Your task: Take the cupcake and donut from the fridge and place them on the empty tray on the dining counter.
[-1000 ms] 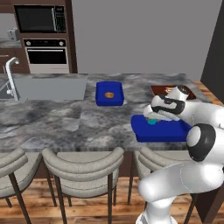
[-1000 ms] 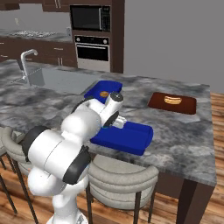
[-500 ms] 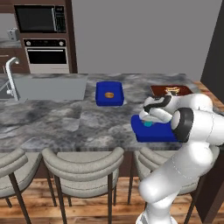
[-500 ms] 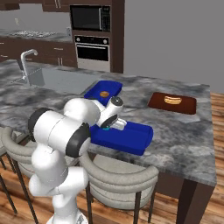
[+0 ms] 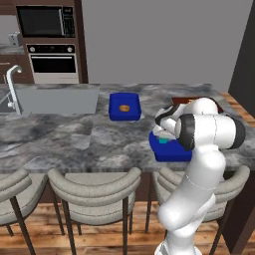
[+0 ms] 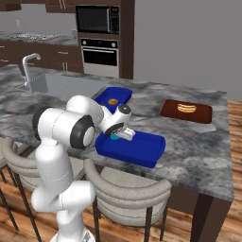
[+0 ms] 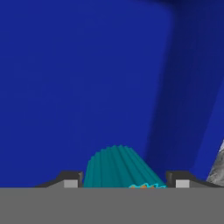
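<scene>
Teal pleated paper shows between the two dark tips of the gripper (image 7: 123, 183) in the hand view: the cupcake (image 7: 119, 168) sits between the jaws, which are closed on its wrapper, with the blue floor of the tray (image 7: 78, 83) right behind it. The hand is low over the tray's far-left corner, away from the stool-side edge of the dining counter (image 6: 198, 151), so the cupcake is being set down inside the raised rim rather than dropped from a height. Whether its base already rests on the tray floor is hard to tell, since the hand hides the contact in both base views. A smaller blue tray (image 6: 112, 97) with a brown pastry (image 6: 112, 101) lies toward the counter's far edge, and a flat brown tray (image 6: 186, 111) lies near its far right corner.
</scene>
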Available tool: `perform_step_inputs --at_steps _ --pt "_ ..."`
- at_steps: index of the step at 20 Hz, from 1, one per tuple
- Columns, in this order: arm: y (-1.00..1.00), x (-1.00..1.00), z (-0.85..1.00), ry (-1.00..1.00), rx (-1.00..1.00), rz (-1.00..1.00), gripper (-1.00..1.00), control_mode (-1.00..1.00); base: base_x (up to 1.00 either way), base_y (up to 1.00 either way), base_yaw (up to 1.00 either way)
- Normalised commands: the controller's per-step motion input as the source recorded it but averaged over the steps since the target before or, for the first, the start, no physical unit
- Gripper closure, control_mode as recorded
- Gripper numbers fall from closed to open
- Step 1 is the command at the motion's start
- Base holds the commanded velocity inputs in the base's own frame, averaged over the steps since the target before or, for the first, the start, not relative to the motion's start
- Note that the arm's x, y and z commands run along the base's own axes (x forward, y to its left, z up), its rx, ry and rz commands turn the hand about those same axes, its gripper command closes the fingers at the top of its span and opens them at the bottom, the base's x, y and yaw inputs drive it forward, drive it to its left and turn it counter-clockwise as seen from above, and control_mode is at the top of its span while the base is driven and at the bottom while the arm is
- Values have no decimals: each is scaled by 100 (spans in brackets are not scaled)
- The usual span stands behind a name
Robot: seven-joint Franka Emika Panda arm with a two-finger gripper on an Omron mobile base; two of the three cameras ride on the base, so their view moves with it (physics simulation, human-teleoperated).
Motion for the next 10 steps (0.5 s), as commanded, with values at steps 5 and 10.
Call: perform_step_inputs --at_steps 5,10 --pt "-24 10 -30 1 0 0 100 -100 0 0 0" --pt "-53 3 -27 0 0 0 100 -100 0 0 0"
